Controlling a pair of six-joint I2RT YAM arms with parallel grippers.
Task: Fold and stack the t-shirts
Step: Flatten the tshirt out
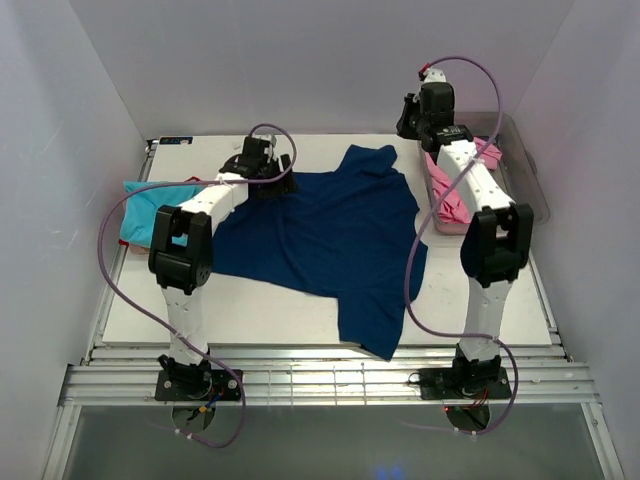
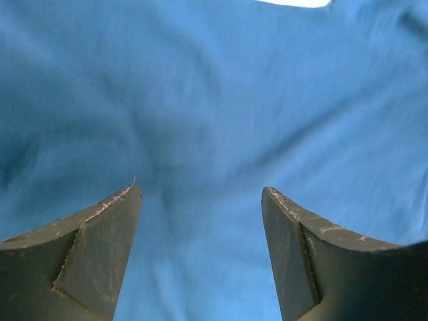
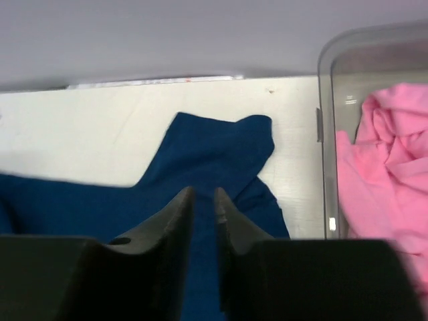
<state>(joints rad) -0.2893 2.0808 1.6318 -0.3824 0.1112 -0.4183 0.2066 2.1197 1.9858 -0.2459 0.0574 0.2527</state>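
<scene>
The navy blue t-shirt (image 1: pixel 330 235) lies spread out across the white table (image 1: pixel 250 310), with one sleeve pointing to the back and another hanging near the front edge. My left gripper (image 1: pixel 268 175) hovers low over the shirt's left part, open, and blue cloth (image 2: pixel 214 100) fills the view between its fingers (image 2: pixel 100 234). My right gripper (image 1: pixel 412 118) is raised at the back right, its jaws a narrow gap apart with nothing between them (image 3: pixel 204 194); the navy sleeve (image 3: pixel 214 154) lies below it. A turquoise t-shirt (image 1: pixel 155 215) sits at the left edge. A pink t-shirt (image 1: pixel 455 195) (image 3: pixel 388 154) lies crumpled in the tub.
A clear plastic tub (image 1: pixel 525 170) (image 3: pixel 324 134) stands at the right side of the table, under the right arm. White walls close in the back and both sides. Purple cables loop beside each arm.
</scene>
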